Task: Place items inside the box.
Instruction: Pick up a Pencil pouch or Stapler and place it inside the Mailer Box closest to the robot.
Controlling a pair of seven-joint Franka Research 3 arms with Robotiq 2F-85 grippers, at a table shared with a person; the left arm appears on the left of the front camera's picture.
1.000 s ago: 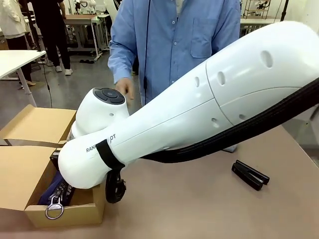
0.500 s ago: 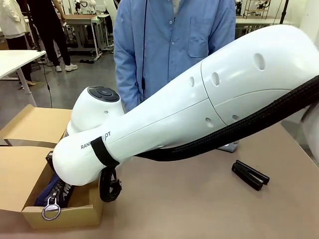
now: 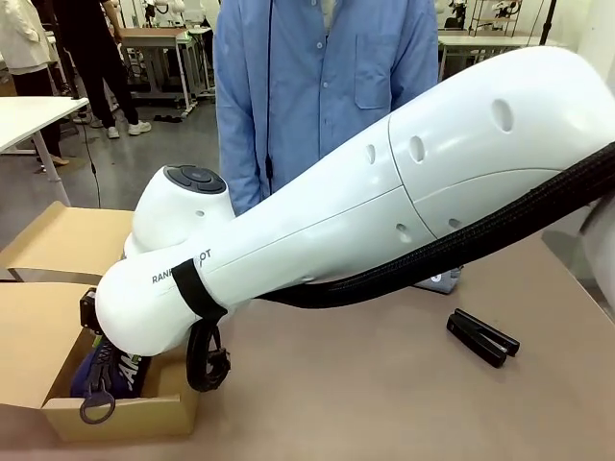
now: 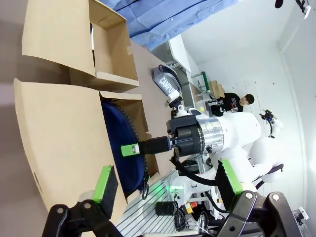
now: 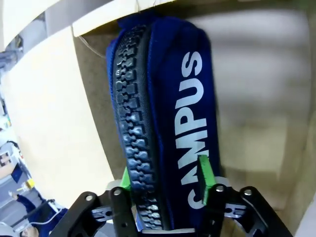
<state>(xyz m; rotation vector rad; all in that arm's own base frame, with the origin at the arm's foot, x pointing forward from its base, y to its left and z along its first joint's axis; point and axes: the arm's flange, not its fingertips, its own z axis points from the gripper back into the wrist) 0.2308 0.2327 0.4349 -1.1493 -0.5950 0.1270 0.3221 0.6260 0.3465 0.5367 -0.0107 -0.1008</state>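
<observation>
A navy "CAMPUS" zip pouch point(image 5: 168, 113) lies zipper-up inside the cardboard box point(image 3: 38, 336) at the table's left. My right gripper point(image 5: 165, 175) is down in the box, open. Its green pads flank the pouch's near end without pinching it. In the front view the pouch point(image 3: 110, 370) and its ring pull show under my right arm. My left gripper point(image 4: 168, 180) hovers beside the box point(image 4: 59, 128), open and holding nothing. A black clip-like tool point(image 3: 482, 337) lies on the table at the right. A grey "CAMPUS" pouch point(image 4: 165, 84) lies past the box.
A person in a blue shirt point(image 3: 317, 86) stands at the table's far side. My right arm point(image 3: 384, 211) stretches across the middle of the table. The box flaps point(image 3: 72, 240) stand open to the left and back. Bare table lies between the box and the black tool.
My right arm has barely moved, and the navy pouch is still in the box. The right jaws have parted. The person's hand has drawn back.
</observation>
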